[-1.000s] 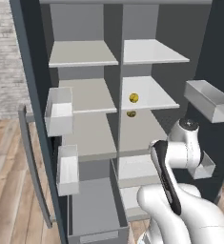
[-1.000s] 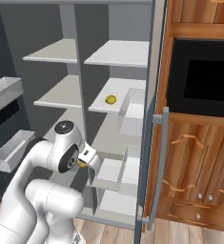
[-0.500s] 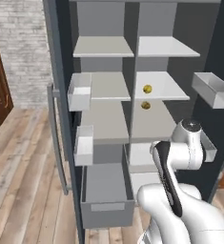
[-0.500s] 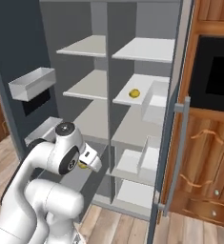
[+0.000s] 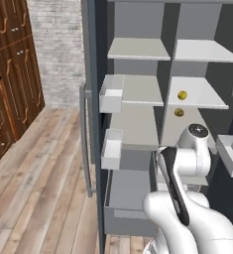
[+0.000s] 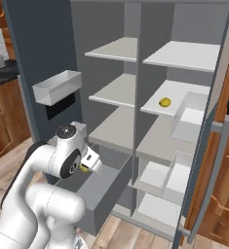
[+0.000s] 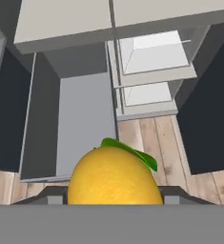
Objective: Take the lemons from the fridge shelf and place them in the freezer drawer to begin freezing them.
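Two tall dark-grey fridge doors point(image 5: 92, 74) stand swung open on either side of the dark-grey fridge cabinet point(image 6: 135, 19), which is split by a centre wall into a left and a right column of pale grey flat shelves point(image 5: 138, 48). At the bottom of the left column the freezer drawer point(image 5: 125, 191), a wide deep dark-grey box with a flat grey front panel, is pulled out over the light wooden plank floor point(image 5: 43, 178); in the hand view its bare grey inside point(image 7: 82, 119) lies open below the camera. Beside it, in the right column, sit narrower white drawers point(image 7: 149, 59), one above the other. Small white translucent bins point(image 5: 111, 93) hang on the inner faces of the doors. Dark brown wooden cabinets point(image 5: 14, 64) line the wall to the left.

The white robot arm point(image 5: 185, 198) rises in front of the cabinet, its wrist level with the lower shelves. The claw point(image 6: 89, 165) is closed around a small round yellow lemon with a green leaf point(image 7: 114, 177); in the right base view that fruit point(image 6: 85, 168) peeps out under the hand, just above the near end of the open drawer point(image 6: 99, 187). The fingertips are seen on either side of the fruit in the hand view.

On the second shelf of the right column rests a second small yellow lemon point(image 5: 182, 95), seen also from the right base view point(image 6: 165, 102). Just below it, on the next shelf down, lies a third small yellow lemon point(image 5: 179, 112).
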